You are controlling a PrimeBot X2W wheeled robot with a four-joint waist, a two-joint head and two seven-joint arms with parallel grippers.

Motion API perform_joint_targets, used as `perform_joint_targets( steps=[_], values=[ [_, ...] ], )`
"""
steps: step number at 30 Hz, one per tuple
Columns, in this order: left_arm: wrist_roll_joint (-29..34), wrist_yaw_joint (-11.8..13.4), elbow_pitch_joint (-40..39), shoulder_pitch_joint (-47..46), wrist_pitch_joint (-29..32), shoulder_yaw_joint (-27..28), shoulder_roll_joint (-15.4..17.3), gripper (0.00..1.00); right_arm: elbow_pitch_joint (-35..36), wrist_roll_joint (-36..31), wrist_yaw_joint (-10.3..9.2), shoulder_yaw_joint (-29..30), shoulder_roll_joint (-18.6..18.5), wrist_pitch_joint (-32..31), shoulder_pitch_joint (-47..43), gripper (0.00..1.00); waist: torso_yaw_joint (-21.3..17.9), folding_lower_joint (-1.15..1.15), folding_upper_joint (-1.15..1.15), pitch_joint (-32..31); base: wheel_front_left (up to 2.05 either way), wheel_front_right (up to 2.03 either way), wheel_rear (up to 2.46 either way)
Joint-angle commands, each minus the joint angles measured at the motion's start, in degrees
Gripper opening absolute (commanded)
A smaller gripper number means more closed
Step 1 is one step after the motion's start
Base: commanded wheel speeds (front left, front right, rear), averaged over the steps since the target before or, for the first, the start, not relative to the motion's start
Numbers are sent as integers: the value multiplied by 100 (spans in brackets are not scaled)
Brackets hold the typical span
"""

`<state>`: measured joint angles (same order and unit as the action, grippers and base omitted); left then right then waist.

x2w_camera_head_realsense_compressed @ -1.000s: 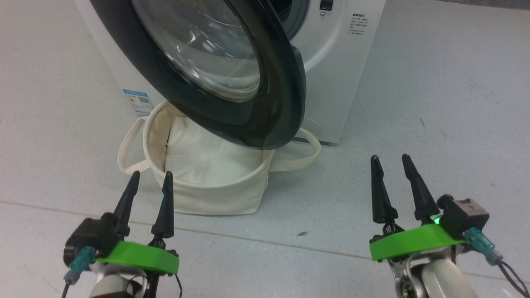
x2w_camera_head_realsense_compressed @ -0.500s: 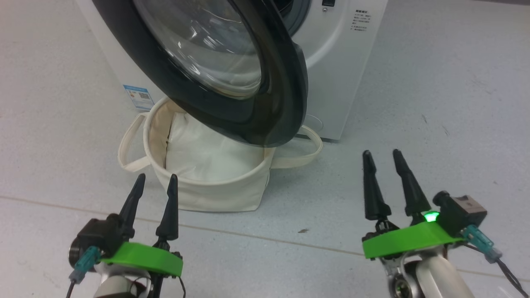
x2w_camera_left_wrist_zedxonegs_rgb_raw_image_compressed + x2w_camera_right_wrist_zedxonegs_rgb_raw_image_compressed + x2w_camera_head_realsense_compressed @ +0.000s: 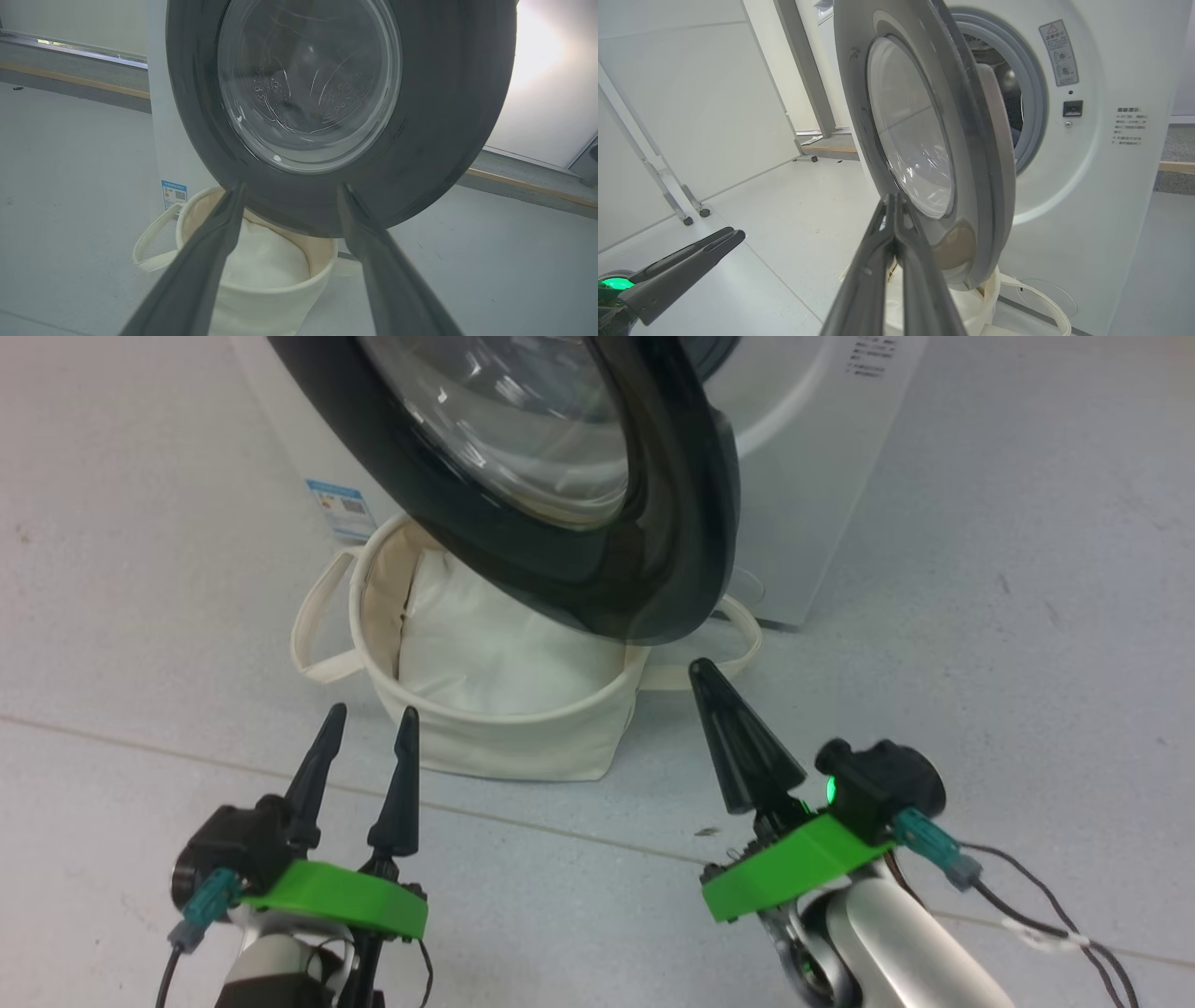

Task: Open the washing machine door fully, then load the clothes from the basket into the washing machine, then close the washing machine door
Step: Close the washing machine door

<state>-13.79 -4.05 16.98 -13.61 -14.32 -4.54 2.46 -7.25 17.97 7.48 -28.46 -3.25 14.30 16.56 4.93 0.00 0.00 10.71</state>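
Observation:
The white washing machine (image 3: 822, 476) stands at the top of the head view. Its door (image 3: 691, 523), black-rimmed with a glass bowl, is swung partly open and hangs over the cream basket (image 3: 504, 747). The clothes, plain white, lie in the basket. My right gripper (image 3: 702, 670) is shut with nothing in it, its tip just below the door's lower edge. In the right wrist view the shut gripper (image 3: 894, 198) points at the door rim (image 3: 976, 140) beside the grey-ringed opening (image 3: 1031, 116). My left gripper (image 3: 372, 714) stands open in front of the basket, empty.
A blue label (image 3: 341, 509) marks the washer's left side. Basket handles (image 3: 317, 644) loop out onto the grey floor. A white panel on castor legs (image 3: 691, 116) stands to the left in the right wrist view. A cable (image 3: 1046, 915) trails from my right wrist.
The right gripper has shut and swung left toward the door's lower edge. The head camera has shifted. The left gripper stays open.

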Motion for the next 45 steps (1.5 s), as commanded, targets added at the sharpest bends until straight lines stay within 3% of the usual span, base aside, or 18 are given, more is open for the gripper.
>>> perform_joint_targets(
  steps=[1,8,15,28,45],
  values=[
    [-24,24,-164,-206,-68,159,42,100,127,-72,1,-127,37,70,246,0,60,0,0,71,0,0,0],
    [-43,74,-159,-410,-68,62,42,100,-596,-301,1,-239,37,70,1092,0,191,0,0,460,0,0,0],
    [-190,134,-169,-615,-68,-117,42,100,-1192,-492,1,133,37,70,1717,0,365,0,0,768,0,0,0],
    [-320,214,-197,-745,-68,-286,42,100,-1579,-604,1,798,37,70,2061,0,494,0,0,944,0,0,0],
    [-611,369,-311,-947,-68,-691,42,100,-2000,-1063,1,2428,37,70,2909,0,869,0,0,1470,0,0,0]
  ],
)
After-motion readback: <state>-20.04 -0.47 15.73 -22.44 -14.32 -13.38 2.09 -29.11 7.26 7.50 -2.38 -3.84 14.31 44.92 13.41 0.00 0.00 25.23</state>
